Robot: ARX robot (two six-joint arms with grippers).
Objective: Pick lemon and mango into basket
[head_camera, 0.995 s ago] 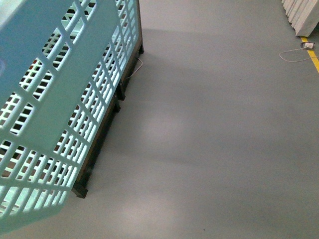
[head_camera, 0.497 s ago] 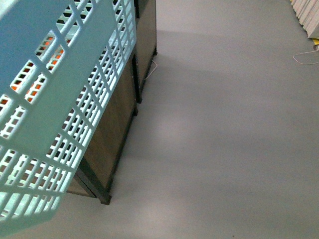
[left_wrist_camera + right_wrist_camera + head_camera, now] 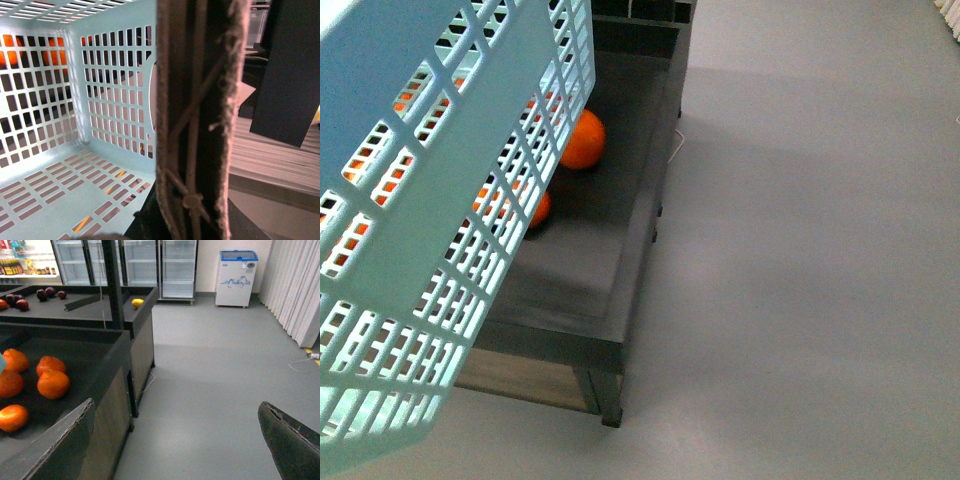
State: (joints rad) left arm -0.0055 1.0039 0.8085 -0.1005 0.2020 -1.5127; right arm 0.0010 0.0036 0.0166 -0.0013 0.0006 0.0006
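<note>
Basket point(image 3: 440, 200): held up at the robot's left; no fruit is seen on its slotted floor.
Left gripper: holding the basket by its grey-brown handle point(image 3: 195, 100).
Right gripper point(image 3: 176, 406): fingers spread wide, nothing between them.
Lemon point(image 3: 137, 303): seen on the farther dark shelf point(image 3: 90, 300), well ahead of the right gripper, past the tangerines point(image 3: 52, 382); long axis too small to tell.
Mango: not found in any view.
Nearer arm: the right, judged free to reach.

The front camera looks steeply down past the near basket point(image 3: 430, 200) at left, the left wrist camera looks into it from beside its handle point(image 3: 197, 100), and the right wrist camera looks level toward far fridges point(image 3: 177, 265), sharing the fruit table point(image 3: 65, 332) with the front
</note>
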